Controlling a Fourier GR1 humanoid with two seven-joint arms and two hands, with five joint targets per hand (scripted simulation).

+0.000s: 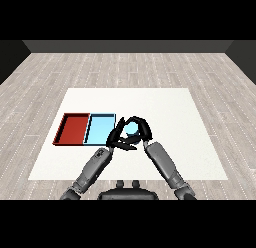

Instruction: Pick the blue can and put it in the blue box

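Centrally, right hand curling round blue can, sitting just off light blue tray rim at 3 o'clock; left hand touching it, fingers open; red tray at 9 o'clock.

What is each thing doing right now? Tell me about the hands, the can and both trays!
Blue can: held in the right hand, just right of the blue tray, not in it yet.
Right hand: fingers curled round the can.
Left hand: fingers open at the can's left side.
Blue tray: nothing in it.
Red tray: nothing in it.
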